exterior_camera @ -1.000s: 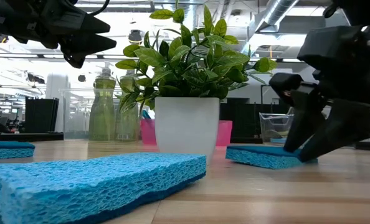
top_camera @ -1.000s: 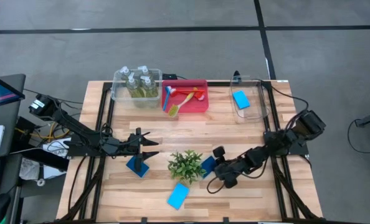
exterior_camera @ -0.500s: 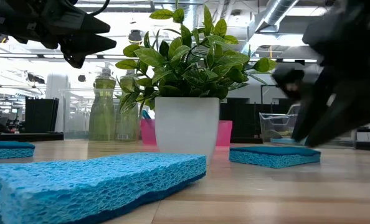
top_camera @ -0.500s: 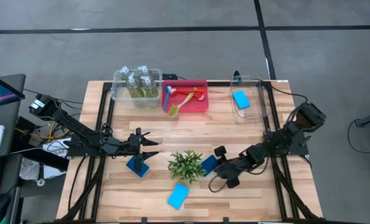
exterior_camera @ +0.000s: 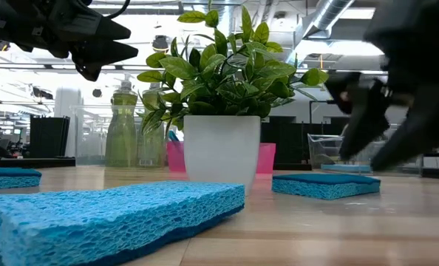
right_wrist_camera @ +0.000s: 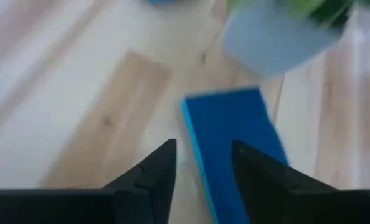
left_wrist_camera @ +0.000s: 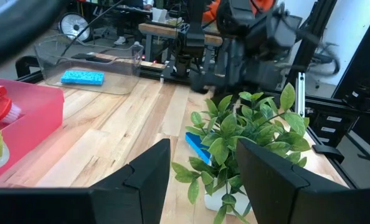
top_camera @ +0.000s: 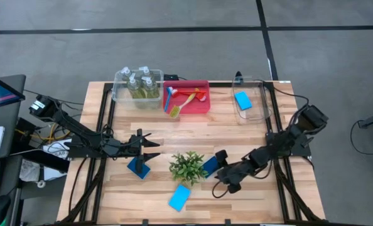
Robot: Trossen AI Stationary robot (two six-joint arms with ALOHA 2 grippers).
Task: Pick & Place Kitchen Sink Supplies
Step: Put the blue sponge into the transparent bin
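A dark-blue sponge (top_camera: 209, 166) lies flat on the table, right of the potted plant (top_camera: 187, 166). My right gripper (top_camera: 221, 169) hangs open just above its right end, touching nothing; the wrist view shows the sponge (right_wrist_camera: 235, 134) ahead of the fingers. My left gripper (top_camera: 151, 148) waits open in the air over another dark-blue sponge (top_camera: 139, 166). A light-blue sponge (top_camera: 179, 197) lies near the table's near edge. Clear bottles (top_camera: 139, 83) stand in a clear bin, brushes (top_camera: 185, 98) lie in the red bin, and one sponge (top_camera: 243, 100) lies in the right clear bin.
The plant's white pot (exterior_camera: 221, 151) stands between the two dark-blue sponges, close to my right gripper (exterior_camera: 371, 140). The bins line the far edge: clear (top_camera: 118, 94), red (top_camera: 202, 107), clear (top_camera: 262, 113). Bare wood lies between the bins and the plant.
My right gripper has risen off the right end of the dark-blue sponge beside the plant, where its fingers stood at table level a second ago. The sponge now lies flat by itself. My left arm has kept still.
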